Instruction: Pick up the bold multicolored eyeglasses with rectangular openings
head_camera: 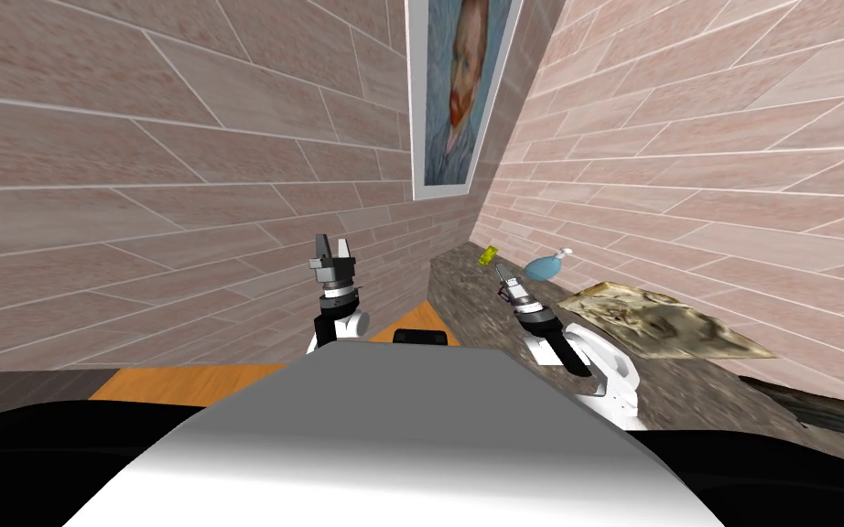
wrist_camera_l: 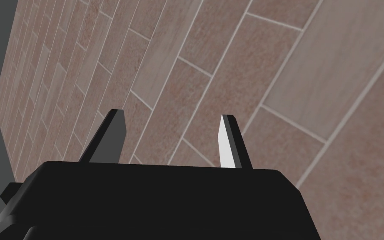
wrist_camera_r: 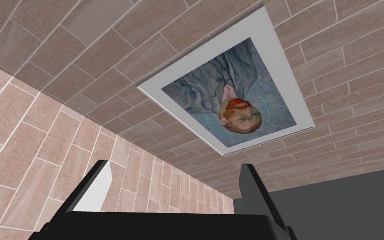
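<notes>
A small yellow-green object (head_camera: 487,255), too small to make out in shape, lies at the far end of the dark speckled counter (head_camera: 466,291), close to the corner of the walls. My right gripper (head_camera: 501,272) hovers over the counter just short of it, pointing upward; its fingers (wrist_camera_r: 99,187) stand open with nothing between them. My left gripper (head_camera: 333,247) is raised to the left of the counter, beside the tiled wall. It is open (wrist_camera_l: 172,116) and holds nothing.
A pale blue spray bottle (head_camera: 546,266) stands just right of the yellow-green object. A crumpled tan sheet (head_camera: 663,320) lies on the counter nearer me. A framed portrait (head_camera: 455,91) hangs in the corner above. Orange floor (head_camera: 182,380) lies left of the counter.
</notes>
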